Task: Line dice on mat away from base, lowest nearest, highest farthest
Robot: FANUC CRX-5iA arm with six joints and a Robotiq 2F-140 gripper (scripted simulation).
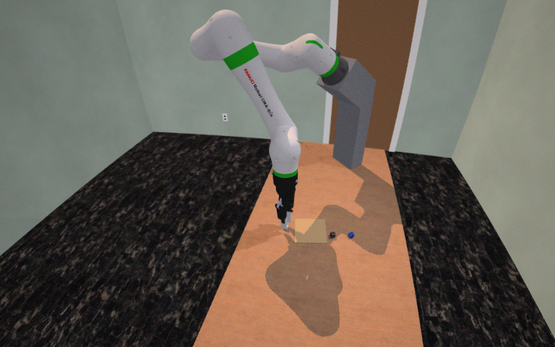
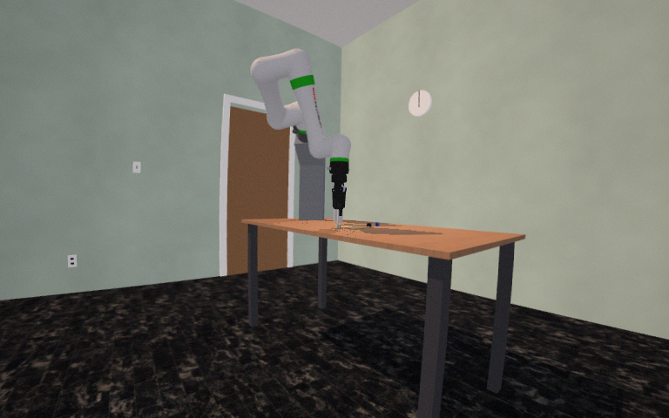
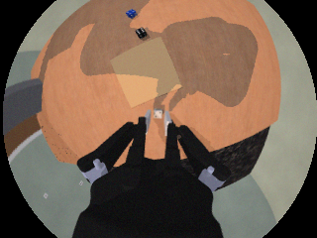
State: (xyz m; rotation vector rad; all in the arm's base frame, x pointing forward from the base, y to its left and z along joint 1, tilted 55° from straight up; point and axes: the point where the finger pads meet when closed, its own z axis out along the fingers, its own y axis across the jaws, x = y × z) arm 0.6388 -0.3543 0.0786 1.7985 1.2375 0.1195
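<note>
The white die [image 3: 158,114] lies on the table just off the mat's edge. My gripper [image 1: 285,226] [image 2: 339,225] [image 3: 158,115] points down with its fingertips low on either side of this die. The fingers are partly open, with a narrow gap beside the die in the wrist view. In the top view the fingertips hide most of the die. The yellowish mat [image 1: 311,232] [image 3: 139,66] lies flat. Beyond its opposite edge lie the black die [image 1: 332,234] [image 2: 368,225] [image 3: 141,33], close to the mat, and the blue die [image 1: 350,235] [image 2: 377,224] [image 3: 131,13], farther out. The dice's numbers are too small to read.
The robot's grey pedestal [image 1: 347,131] [image 2: 311,185] stands at the far end of the wooden table [image 1: 368,294] [image 2: 473,239]. The table's long edge lies on the gripper's side, away from the mat. Arm shadows cross the mat and table.
</note>
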